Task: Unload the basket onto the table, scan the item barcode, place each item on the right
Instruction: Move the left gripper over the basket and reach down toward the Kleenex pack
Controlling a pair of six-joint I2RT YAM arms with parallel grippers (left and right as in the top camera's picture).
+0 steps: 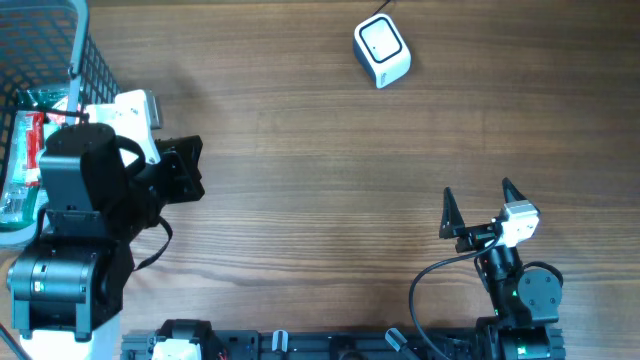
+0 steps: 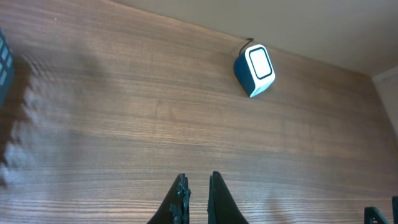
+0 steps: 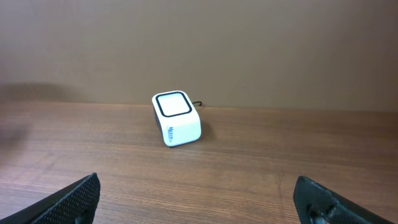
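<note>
The overhead and left wrist views showed the blue mesh basket [image 1: 60, 45] at the left edge of the wooden table [image 1: 300, 200]. The red-and-green packaged item [image 1: 22, 160] lay inside it, partly covered by my left arm and cut off by the frame. Both wrist views showed the white, blue-sided box scanner [image 2: 254, 70] on the far part of the table, well apart from the basket. My left tool [image 2: 198, 179] was closed on nothing. My right tool [image 3: 196, 183] stood wide open and empty.

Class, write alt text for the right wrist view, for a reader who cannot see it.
A small white barcode scanner sits on a wooden table, its dark-rimmed window facing up. The right gripper, open and empty, frames the bottom corners.
</note>
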